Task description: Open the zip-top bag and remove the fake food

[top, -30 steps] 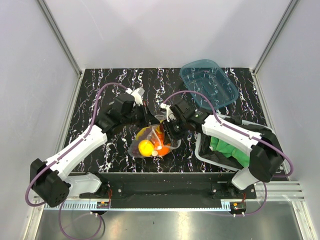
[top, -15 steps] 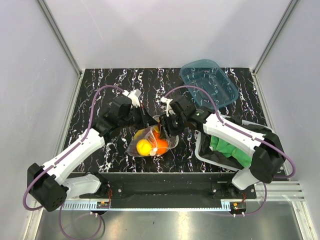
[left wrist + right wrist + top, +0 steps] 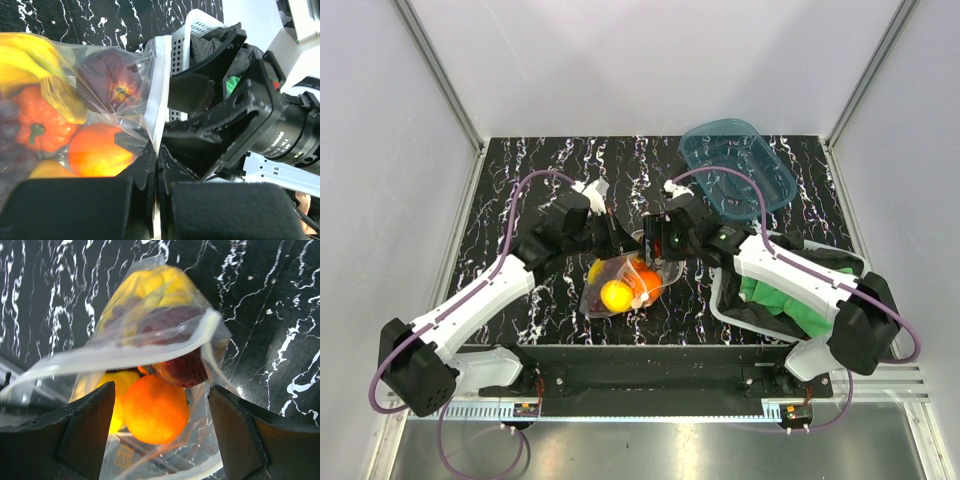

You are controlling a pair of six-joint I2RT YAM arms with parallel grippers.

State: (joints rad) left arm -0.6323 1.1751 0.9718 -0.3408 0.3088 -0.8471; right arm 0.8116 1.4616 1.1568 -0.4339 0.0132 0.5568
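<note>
The zip-top bag point(image 3: 623, 286) lies mid-table, clear, with the fake food inside: a yellow fruit point(image 3: 614, 295) and orange fruit point(image 3: 645, 280). My left gripper point(image 3: 619, 240) is shut on the bag's white zip strip point(image 3: 159, 100), pinched between its jaws point(image 3: 156, 157). In the left wrist view a banana point(image 3: 30, 60), a dark red fruit point(image 3: 107, 82) and an orange point(image 3: 97, 155) show through the plastic. My right gripper point(image 3: 657, 243) stands open at the bag's mouth. Its fingers point(image 3: 85, 425) straddle the orange point(image 3: 155, 407), apart from it. The zip strip point(image 3: 125, 355) sags across in front.
A translucent blue tub point(image 3: 737, 168) sits at the far right. A white basket point(image 3: 720, 300) holding a green cloth point(image 3: 778, 300) stands at the near right, under the right arm. The right gripper's body point(image 3: 220, 120) fills the left wrist view just past the bag.
The right gripper's jaws have opened wide and it has drawn back a little toward the far side. The left gripper stays pinched on the bag's edge, and the bag has shifted slightly.
</note>
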